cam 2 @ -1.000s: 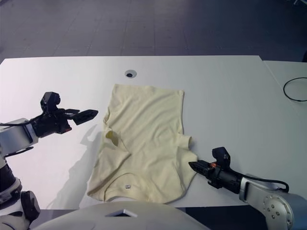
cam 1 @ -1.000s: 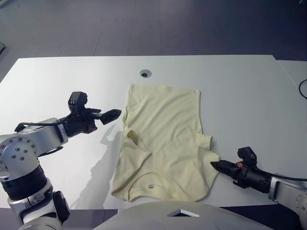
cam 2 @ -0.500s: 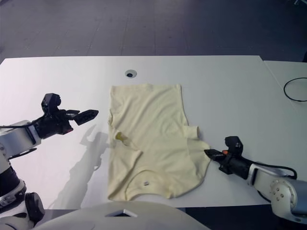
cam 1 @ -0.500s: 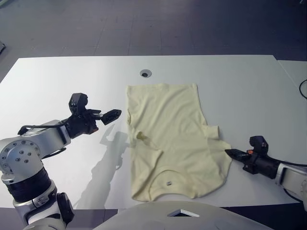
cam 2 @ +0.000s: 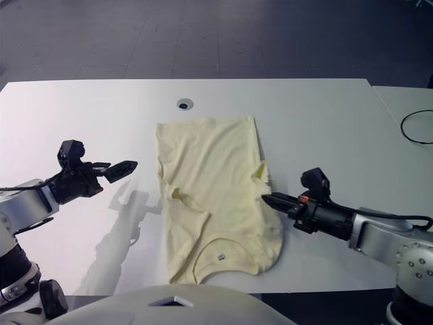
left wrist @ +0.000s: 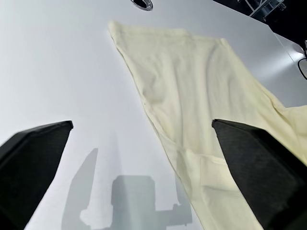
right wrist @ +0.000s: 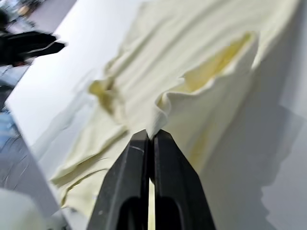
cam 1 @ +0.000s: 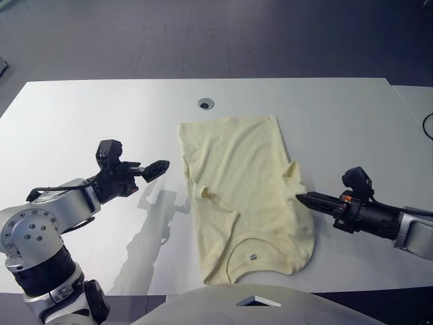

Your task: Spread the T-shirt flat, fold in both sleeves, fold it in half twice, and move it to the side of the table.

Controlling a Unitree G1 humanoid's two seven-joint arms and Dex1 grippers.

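A pale yellow T-shirt lies lengthwise on the white table, collar near me, hem at the far end. Its left sleeve is tucked in with a small fold. My right gripper is at the shirt's right edge, shut on the right sleeve; in the right wrist view the cloth is pinched at the tips of the gripper. My left gripper hovers above the bare table left of the shirt, open, its fingers wide apart and holding nothing.
A round hole sits in the table just beyond the shirt's hem. A black cable lies on the neighbouring surface at the far right. Bare tabletop stretches to the left and right of the shirt.
The right gripper first dragged the shirt rightward, then swung inward and up with the right sleeve, so the shirt now lies narrower. The left gripper has barely moved.
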